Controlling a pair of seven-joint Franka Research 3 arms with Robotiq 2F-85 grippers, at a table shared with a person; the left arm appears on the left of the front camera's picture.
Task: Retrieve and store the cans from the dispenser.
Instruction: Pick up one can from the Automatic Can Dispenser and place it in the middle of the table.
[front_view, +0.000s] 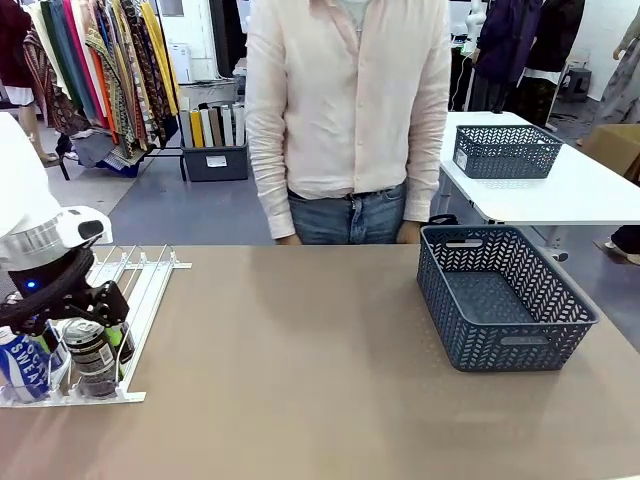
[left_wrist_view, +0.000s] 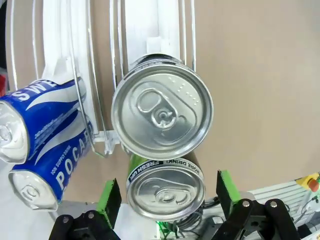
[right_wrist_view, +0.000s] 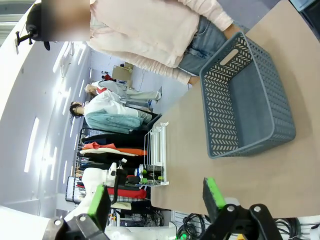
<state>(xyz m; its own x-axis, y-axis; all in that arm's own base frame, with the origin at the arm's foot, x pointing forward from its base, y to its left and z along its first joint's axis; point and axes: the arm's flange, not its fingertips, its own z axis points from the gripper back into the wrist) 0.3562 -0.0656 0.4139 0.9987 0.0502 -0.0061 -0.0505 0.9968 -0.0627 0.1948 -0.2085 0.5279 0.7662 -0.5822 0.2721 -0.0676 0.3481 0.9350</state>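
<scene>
left gripper (left_wrist_view: 166, 196) wide open astride a black can (left_wrist_view: 165, 189); blue cans (left_wrist_view: 47, 120) beside it in the dispenser (left_wrist_view: 159, 22)

Blue/wht cans (left_wrist_view: 45, 115), blk can (left_wrist_view: 162, 167), wht dispenser (left_wrist_view: 60, 40), blue-grey lattice basket (front_view: 505, 335)

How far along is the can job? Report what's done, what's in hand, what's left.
Done: nothing visibly; the blue-grey basket holds no can. In hand: the left gripper is open, its fingers flanking the front black can, not gripping. Left: that can, the green can behind it and two blue Pocari Sweat cans sit in the dispenser. The right gripper is open, holding nothing.
</scene>
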